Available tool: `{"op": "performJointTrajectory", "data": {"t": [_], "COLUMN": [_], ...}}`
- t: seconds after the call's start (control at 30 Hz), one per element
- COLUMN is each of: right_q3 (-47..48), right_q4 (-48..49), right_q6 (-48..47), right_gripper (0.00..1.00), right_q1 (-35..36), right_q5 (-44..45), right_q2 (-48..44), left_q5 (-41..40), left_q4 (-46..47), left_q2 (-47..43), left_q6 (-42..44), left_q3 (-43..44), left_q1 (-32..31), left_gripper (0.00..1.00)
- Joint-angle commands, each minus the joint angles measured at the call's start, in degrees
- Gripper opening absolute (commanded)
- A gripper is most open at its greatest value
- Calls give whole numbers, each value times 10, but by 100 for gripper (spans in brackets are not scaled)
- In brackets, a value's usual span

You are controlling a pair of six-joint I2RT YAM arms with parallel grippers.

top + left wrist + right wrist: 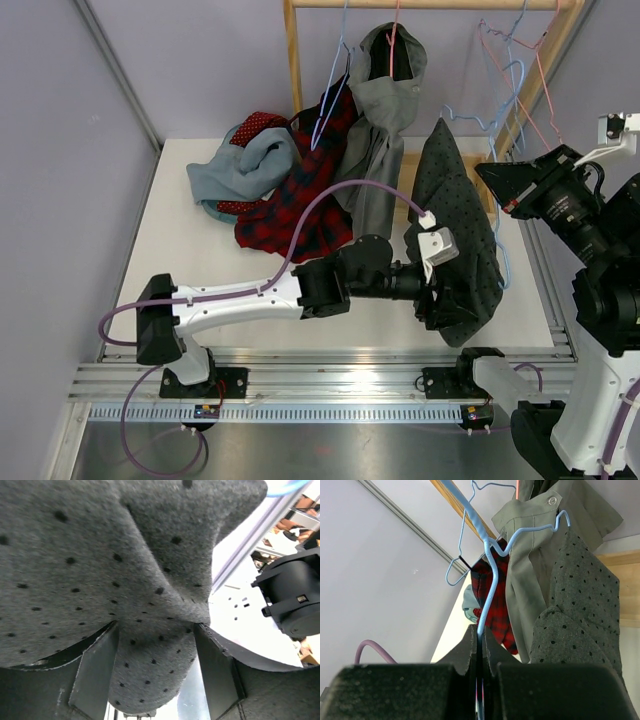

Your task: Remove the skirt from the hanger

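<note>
The skirt point(455, 205) is dark grey felt with black dots. It hangs on a light blue wire hanger point(465, 118) at the right of the table. My left gripper point(432, 300) reaches into the skirt's lower part. In the left wrist view a fold of the skirt point(125, 555) fills the space between the fingers of the left gripper point(155, 665). My right gripper point(497, 185) is by the skirt's right edge. In the right wrist view the right gripper point(480, 635) is shut on the hanger's wire point(489, 560), with the skirt point(580, 605) hanging to the right of it.
A wooden rack point(292, 50) stands at the back with an olive-grey shirt point(385, 90) and several empty wire hangers point(520, 60). A red plaid garment point(305, 195) hangs from a blue hanger, and a blue-grey garment point(245, 165) lies on the table. A metal rail point(320, 380) runs along the near edge.
</note>
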Motion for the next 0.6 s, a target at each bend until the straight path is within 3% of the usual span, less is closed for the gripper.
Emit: {"op": "performJointTrajectory", "data": {"t": [0.0, 0.2, 0.37, 0.4, 0.53, 0.57], "right_q3": [33, 56, 49, 48, 50, 53], "right_q4": [57, 47, 54, 54, 50, 51], "right_q6": [8, 0, 8, 10, 14, 17], "right_gripper": [0, 0, 0, 0, 0, 0], "right_q1": [2, 3, 2, 2, 2, 3], "right_q5": [-17, -17, -17, -21, -27, -28], "right_q2": [-2, 12, 6, 5, 0, -1], "left_q5": [56, 53, 40, 37, -17, -33], "left_q4": [51, 23, 25, 25, 12, 11], "left_q2": [13, 9, 15, 16, 27, 29], "left_q6": [-16, 5, 6, 7, 13, 13], "left_q3": [21, 34, 32, 32, 42, 44], "left_q1": [-3, -33, -34, -34, -34, -34], "left_gripper": [64, 77, 76, 73, 39, 36]}}
